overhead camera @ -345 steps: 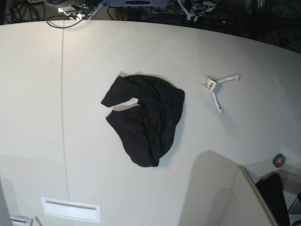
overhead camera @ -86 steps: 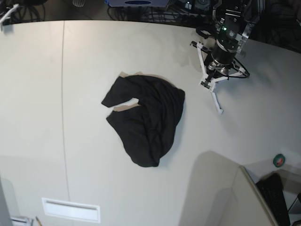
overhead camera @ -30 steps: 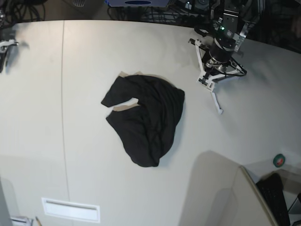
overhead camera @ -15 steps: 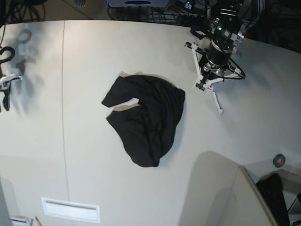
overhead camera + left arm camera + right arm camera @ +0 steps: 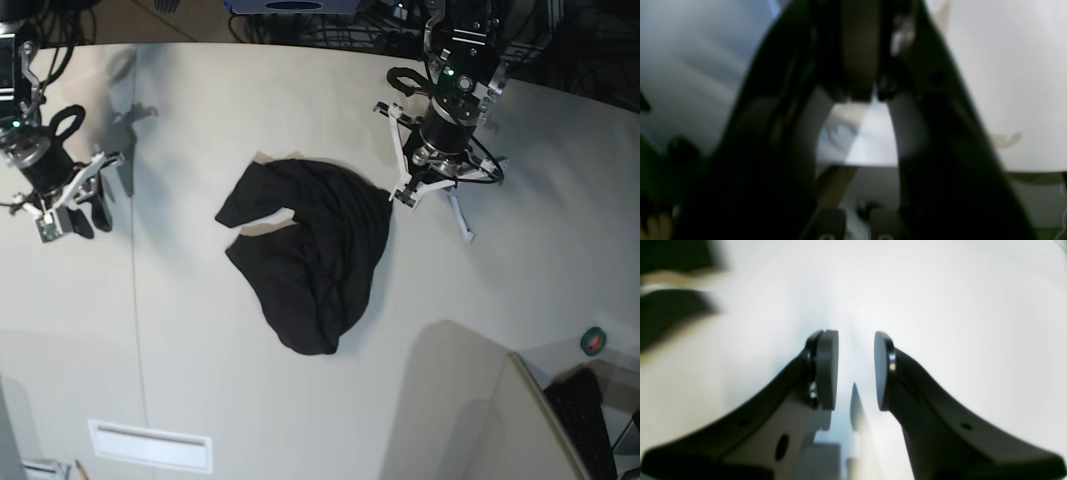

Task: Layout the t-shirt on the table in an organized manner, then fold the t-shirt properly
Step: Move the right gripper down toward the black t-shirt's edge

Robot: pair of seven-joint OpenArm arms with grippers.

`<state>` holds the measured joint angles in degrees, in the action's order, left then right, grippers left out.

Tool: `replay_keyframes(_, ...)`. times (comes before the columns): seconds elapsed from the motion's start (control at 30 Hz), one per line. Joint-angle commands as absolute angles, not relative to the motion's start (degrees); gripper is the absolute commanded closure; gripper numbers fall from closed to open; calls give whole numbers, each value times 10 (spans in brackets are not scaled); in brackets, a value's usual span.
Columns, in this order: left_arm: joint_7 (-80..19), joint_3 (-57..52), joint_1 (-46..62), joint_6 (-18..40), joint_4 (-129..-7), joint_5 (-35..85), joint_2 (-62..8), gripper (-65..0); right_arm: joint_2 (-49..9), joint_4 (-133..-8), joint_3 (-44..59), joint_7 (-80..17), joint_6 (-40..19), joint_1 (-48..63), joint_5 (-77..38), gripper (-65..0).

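Observation:
The black t-shirt [image 5: 310, 250] lies crumpled in a heap in the middle of the cream table [image 5: 230, 390]. My left gripper [image 5: 424, 160] hangs just off the shirt's upper right edge. Its dark fingers fill the blurred left wrist view and meet at the tips, shut with nothing between them. My right gripper [image 5: 86, 216] is over the table's left side, well apart from the shirt. In the right wrist view its gripper [image 5: 856, 340] stands open over bare table [image 5: 957, 290], the pads [image 5: 826, 366] empty. A dark blur at that view's top left is probably the t-shirt [image 5: 666, 310].
A small white Y-shaped piece [image 5: 462, 215] lies just under and to the right of the left arm. A white rectangular plate [image 5: 150, 445] sits near the front left. A cream panel [image 5: 470, 410], a keyboard [image 5: 585, 415] and a green roll [image 5: 593, 341] are at the front right.
The right arm has come in from the left edge and moved further over the table. The left arm has moved left and toward the shirt's right edge. The shirt has not moved.

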<state>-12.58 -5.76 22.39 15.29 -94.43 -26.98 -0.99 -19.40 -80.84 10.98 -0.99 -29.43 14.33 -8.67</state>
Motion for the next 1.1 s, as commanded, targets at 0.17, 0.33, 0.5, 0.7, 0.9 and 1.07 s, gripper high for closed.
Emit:
replay_keyframes(0.17, -120, -59, 225, 148, -945, -271, -12, 0, -180, -899, 126, -162, -362, 109, -96, -174)
replay_keyframes(0.33, -120, -59, 225, 148, -944, -271, -12, 0, -139, -930, 137, -250, -400, 97, -95, -174)
replay_keyframes(0.5, -120, -59, 225, 148, -945, -271, -6, 0, -131, -953, 95, -332, -400, 74, -95, -192)
replay_keyframes(0.7, -155, -41, 206, 148, -943, -272, -4, 0, -90, -953, 67, -376, -400, 63, -38, -240)
replay_keyframes(0.9, -198, -36, 185, 148, -946, -240, -5, 0, -13, -953, 25, -380, -400, 59, 99, -264)
replay_keyframes(1.07, -198, -39, 186, 148, -946, -237, -5, 0, -10, -953, 7, -434, -400, 48, 100, -305)
